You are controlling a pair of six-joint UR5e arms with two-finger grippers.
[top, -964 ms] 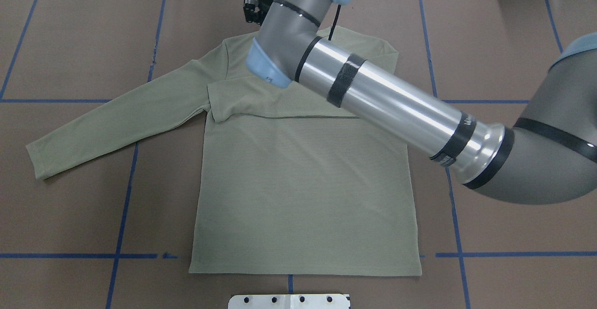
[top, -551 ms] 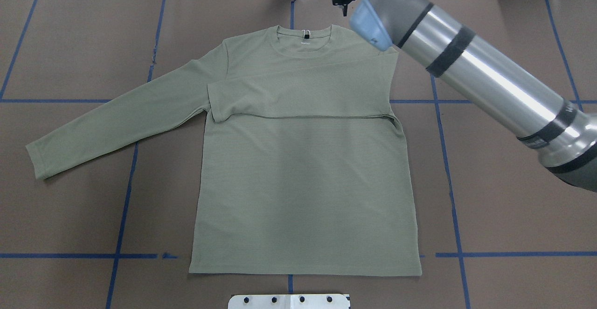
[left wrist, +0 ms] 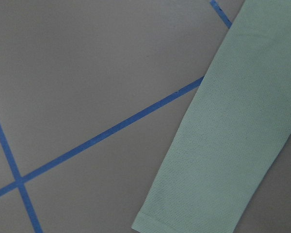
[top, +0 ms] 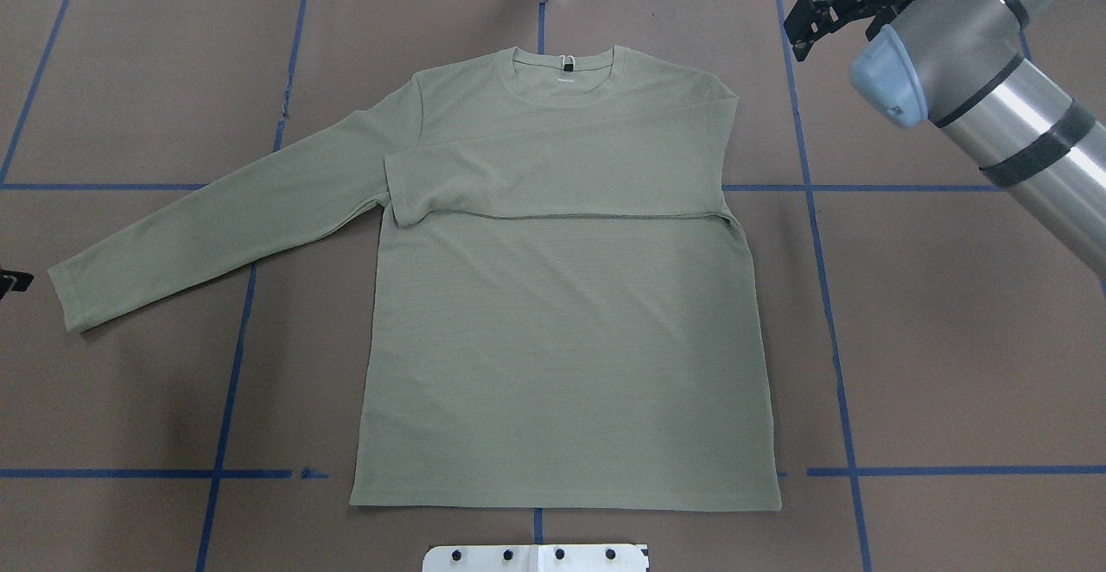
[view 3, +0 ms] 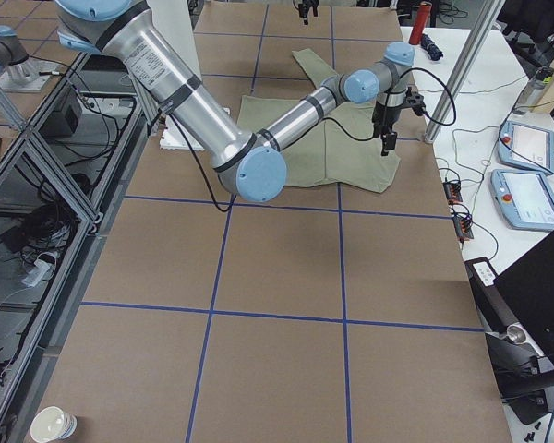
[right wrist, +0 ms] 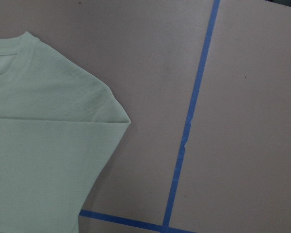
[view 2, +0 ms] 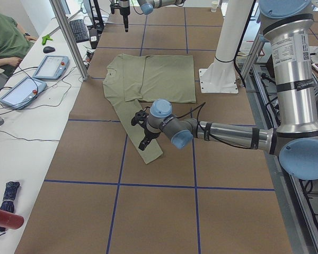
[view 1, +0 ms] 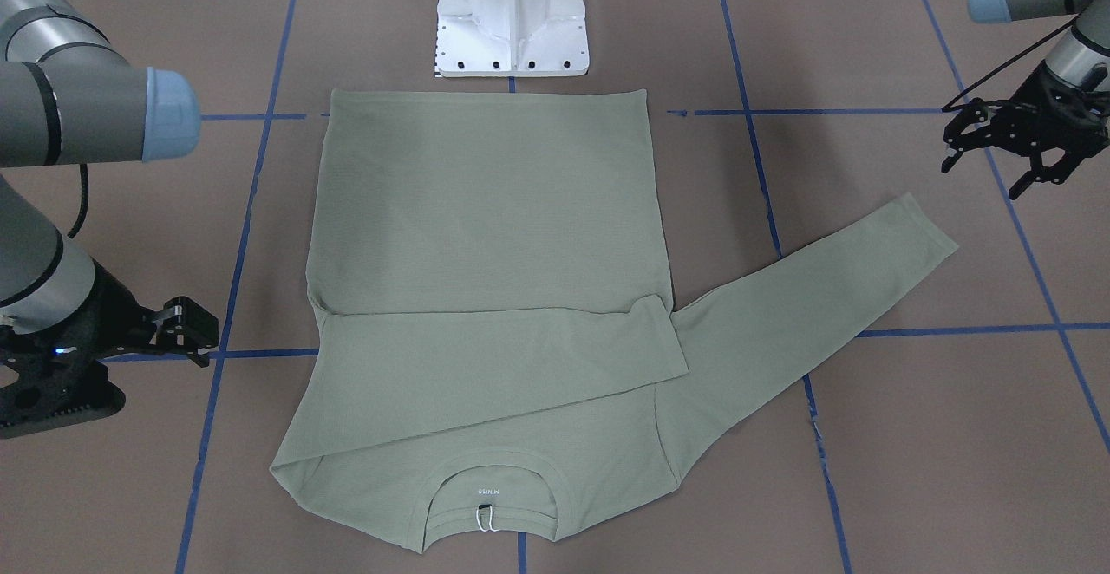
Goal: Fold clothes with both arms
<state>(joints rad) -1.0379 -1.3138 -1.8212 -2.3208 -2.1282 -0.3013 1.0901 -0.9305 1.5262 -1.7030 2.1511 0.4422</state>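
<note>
The pale sage-green shirt (top: 562,339) lies flat on the brown table, front up, collar at the far edge. One sleeve is folded across the chest (view 1: 486,375). The other sleeve (top: 216,218) stretches out flat toward my left side. My left gripper (view 1: 982,180) is open and empty, hovering just beyond that sleeve's cuff; only its tip shows in the overhead view (top: 13,281). The left wrist view shows the cuff (left wrist: 223,160). My right gripper (top: 831,41) is open and empty, above the table beside the shirt's shoulder (right wrist: 63,121), clear of the cloth. It also shows in the front view (view 1: 201,333).
The white pedestal base (view 1: 512,19) stands at the shirt's hem. Blue tape lines (top: 829,313) grid the brown table cover. In the exterior left view an aluminium post (view 2: 71,39), tablets (view 2: 50,66) and a seated person (view 2: 5,37) are past the far table edge.
My right arm swung from over the collar out to the right, past the shirt's shoulder, uncovering the collar and folded sleeve. The shirt has not moved.
</note>
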